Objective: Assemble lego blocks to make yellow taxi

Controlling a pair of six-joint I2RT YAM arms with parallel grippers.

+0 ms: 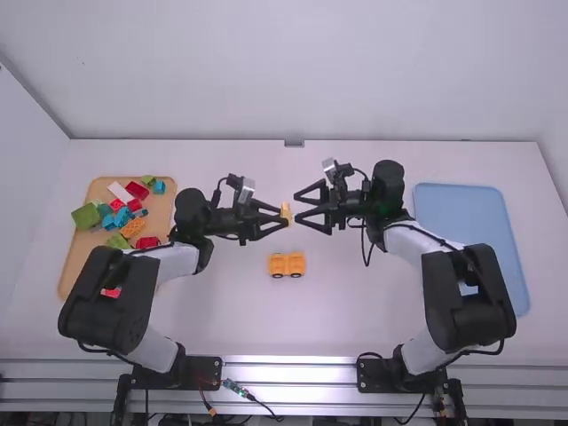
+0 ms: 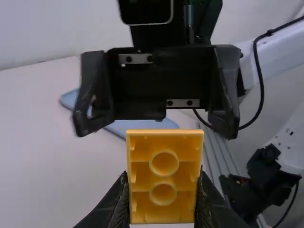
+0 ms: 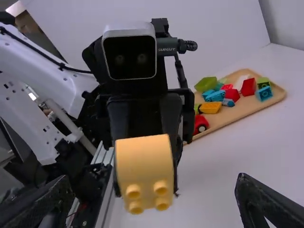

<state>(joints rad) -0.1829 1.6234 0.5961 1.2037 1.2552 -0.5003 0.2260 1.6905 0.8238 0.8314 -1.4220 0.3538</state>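
Backs a white bench with a plain pale wall. In the high view, has a wooden tray of mixed blocks off to the left, partly behind the left arm, and a blue tray over to the right. From that same height, also takes in a yellow wheeled piece, upright on the bench between the two arms and nearer the camera than the raised yellow block. From the left wrist view, looks into the hollow side of the yellow block, with a squared rim, an inner ledge and two round tubes in a row. From the right wrist view, meets the other side, smooth and gently rounded, with four round studs in a square at one end; from there, also picks out a red wheeled piece in the wooden tray. Is clearly grasping the yellow block in the left pincer, between both fingertips and up off the bench. Is released at the right pincer, with fingers spread wide, facing the yellow block, near but apart from it. On the wheeled yellow piece, has two blocky parts side by side, with dark round wheels along the near edge.
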